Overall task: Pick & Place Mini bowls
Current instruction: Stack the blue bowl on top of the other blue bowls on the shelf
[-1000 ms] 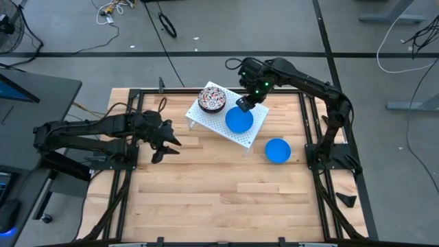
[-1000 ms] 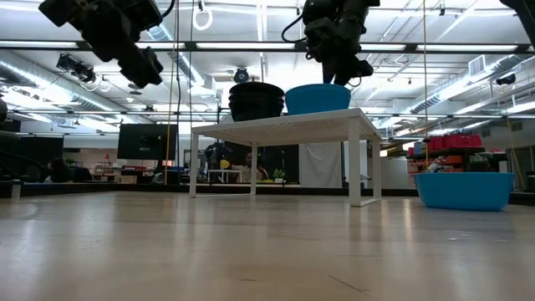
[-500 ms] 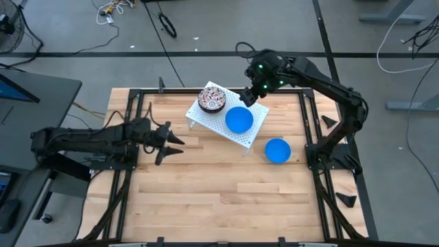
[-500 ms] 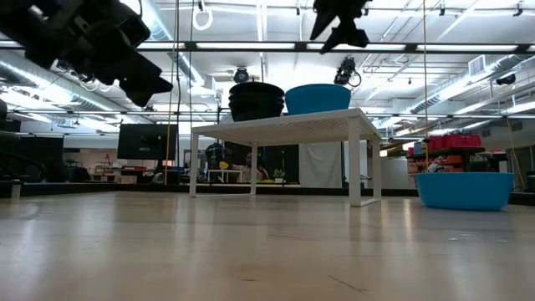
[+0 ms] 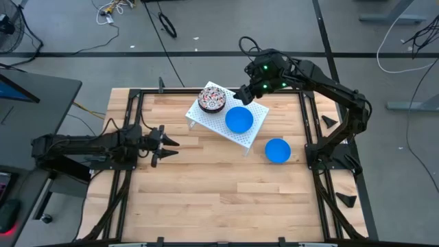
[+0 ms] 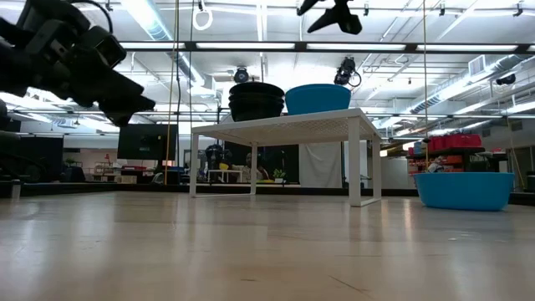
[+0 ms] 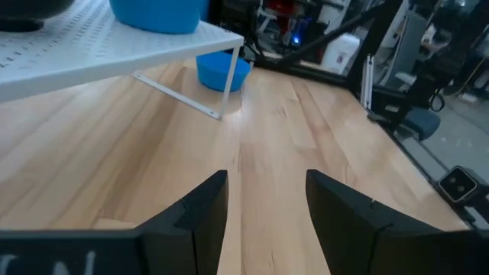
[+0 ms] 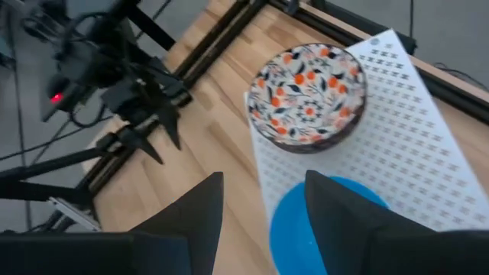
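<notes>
A white perforated rack (image 5: pixel 250 134) stands at the table's far middle. On it sit a stack of red-and-dark patterned mini bowls (image 5: pixel 212 99) (image 8: pixel 309 95) and one blue mini bowl (image 5: pixel 239 119) (image 6: pixel 318 98). Another blue mini bowl (image 5: pixel 277 150) (image 6: pixel 464 191) rests on the table to the rack's right. My right gripper (image 5: pixel 244 93) (image 8: pixel 263 202) hangs open high above the rack's far edge, holding nothing. My left gripper (image 5: pixel 165 144) (image 7: pixel 263 206) is open near the table's left edge, pointing almost level toward the rack.
Black frame rails (image 5: pixel 134 103) run along the table's left, far and right edges. Bare wood (image 5: pixel 219 199) stretches across the near half of the table. Cables and floor lie beyond the far edge.
My right gripper has risen clear of the blue bowl on the rack and drawn toward the far edge; the bowl stays on the rack. My left gripper has sunk and pulled back toward the table's left edge, tipping up from a downward slant to nearly level.
</notes>
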{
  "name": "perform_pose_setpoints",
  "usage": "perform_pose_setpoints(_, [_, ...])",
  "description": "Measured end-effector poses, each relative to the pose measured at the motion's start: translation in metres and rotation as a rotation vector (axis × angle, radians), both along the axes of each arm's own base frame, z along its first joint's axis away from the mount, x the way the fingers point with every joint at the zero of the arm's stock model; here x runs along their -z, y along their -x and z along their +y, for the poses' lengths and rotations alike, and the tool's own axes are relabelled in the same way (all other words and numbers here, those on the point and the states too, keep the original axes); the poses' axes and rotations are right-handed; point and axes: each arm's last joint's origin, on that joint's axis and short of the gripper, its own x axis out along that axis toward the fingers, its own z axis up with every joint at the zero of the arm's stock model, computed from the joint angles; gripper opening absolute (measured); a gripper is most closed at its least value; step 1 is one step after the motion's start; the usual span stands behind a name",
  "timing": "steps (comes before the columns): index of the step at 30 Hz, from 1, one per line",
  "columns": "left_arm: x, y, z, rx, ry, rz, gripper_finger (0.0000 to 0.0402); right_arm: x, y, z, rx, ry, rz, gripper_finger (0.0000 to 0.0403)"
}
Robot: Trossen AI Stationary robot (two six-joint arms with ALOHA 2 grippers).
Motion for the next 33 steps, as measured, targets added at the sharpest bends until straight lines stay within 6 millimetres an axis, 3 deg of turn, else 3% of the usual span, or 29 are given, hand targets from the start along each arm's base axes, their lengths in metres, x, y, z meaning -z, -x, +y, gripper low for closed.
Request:
perform_pose_setpoints(10, [0.006, 0.011, -0.002, -0.007, 0.013, -0.090, 0.0181, -0.010, -0.011, 0.008, -0.022, 0.026, -0.125, 0.0186])
perform_pose_setpoints(19, [0.010, 0.018, -0.002, -0.022, 0.017, -0.044, 0.0181, -0.021, -0.017, 0.006, -0.024, 0.070, -0.248, 0.0186])
perform_pose_setpoints(33, [-0.001, 0.027, -0.004, -0.029, 0.052, -0.171, 0.0181, -0.024, -0.018, 0.004, -0.023, 0.091, -0.285, 0.0186])
